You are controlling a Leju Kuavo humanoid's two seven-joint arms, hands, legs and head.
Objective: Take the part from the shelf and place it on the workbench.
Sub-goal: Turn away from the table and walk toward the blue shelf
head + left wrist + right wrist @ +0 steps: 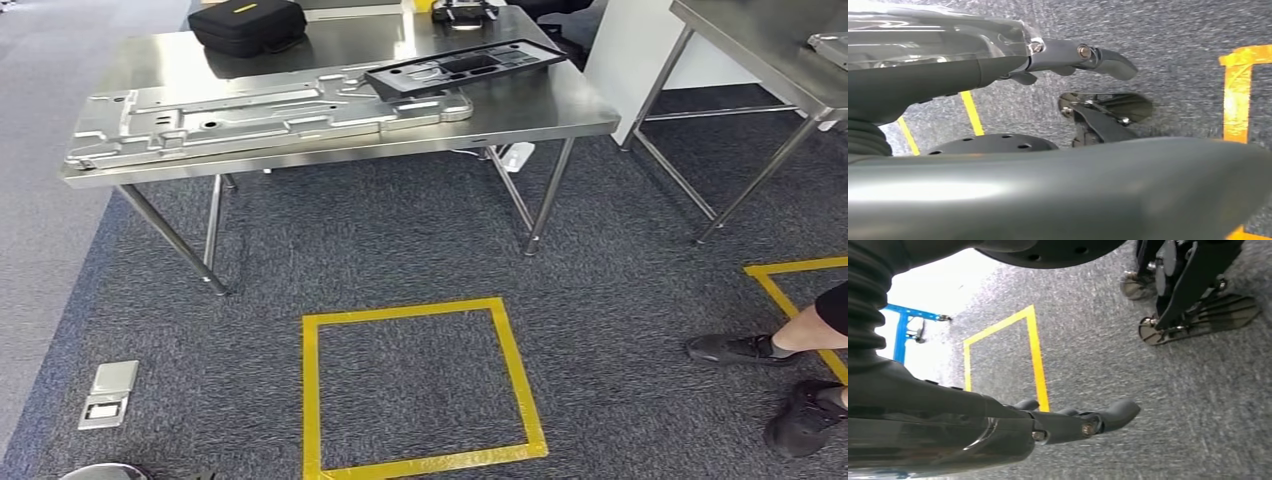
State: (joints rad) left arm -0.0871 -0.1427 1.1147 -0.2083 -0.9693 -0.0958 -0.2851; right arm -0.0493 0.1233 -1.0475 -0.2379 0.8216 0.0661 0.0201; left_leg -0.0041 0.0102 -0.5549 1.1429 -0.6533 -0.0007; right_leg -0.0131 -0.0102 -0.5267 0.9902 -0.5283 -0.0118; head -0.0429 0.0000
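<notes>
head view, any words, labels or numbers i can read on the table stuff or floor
None can be read.
black case: a small yellow label on its lid, too small to read.
black tray and metal panel: no print visible.
floor socket plate: no legible marking.
yellow tape square: plain tape, no text.

Both arms hang low over the carpet. The left hand [1068,57] holds nothing, its dark fingers [1113,61] stretched straight out past the grey cover. The right hand [1068,422] is just as empty, fingers [1118,412] extended and only slightly bent at the tips.
</notes>
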